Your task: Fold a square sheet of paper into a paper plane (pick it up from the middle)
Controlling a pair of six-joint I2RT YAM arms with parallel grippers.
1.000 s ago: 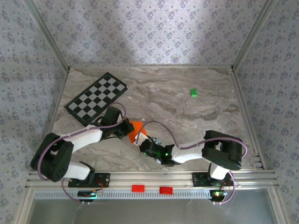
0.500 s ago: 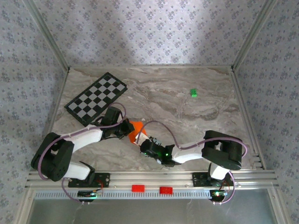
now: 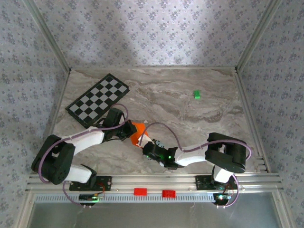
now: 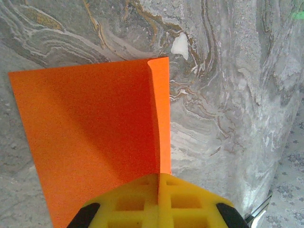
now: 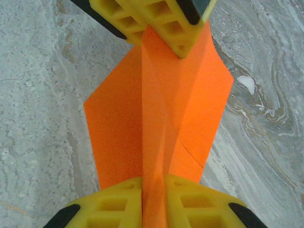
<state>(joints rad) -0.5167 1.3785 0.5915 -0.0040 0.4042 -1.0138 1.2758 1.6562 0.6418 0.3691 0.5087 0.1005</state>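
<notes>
The orange paper (image 3: 137, 132) is folded along a centre ridge and is between both arms near the table's front middle. My left gripper (image 4: 158, 178) is shut on one end of it, and a broad orange flap (image 4: 90, 137) spreads to the left with a narrow strip on the right. My right gripper (image 5: 153, 183) is part open at the opposite end of the paper (image 5: 156, 118), its fingers around the raised centre ridge. The left gripper's yellow fingers (image 5: 156, 21) show at the top of the right wrist view, clamped on the far end.
A black-and-white checkered board (image 3: 98, 99) lies at the back left. A tiny green block (image 3: 196, 94) sits at the back right. Marble table (image 3: 190, 118) stretches beyond the arms, with patterned walls around it.
</notes>
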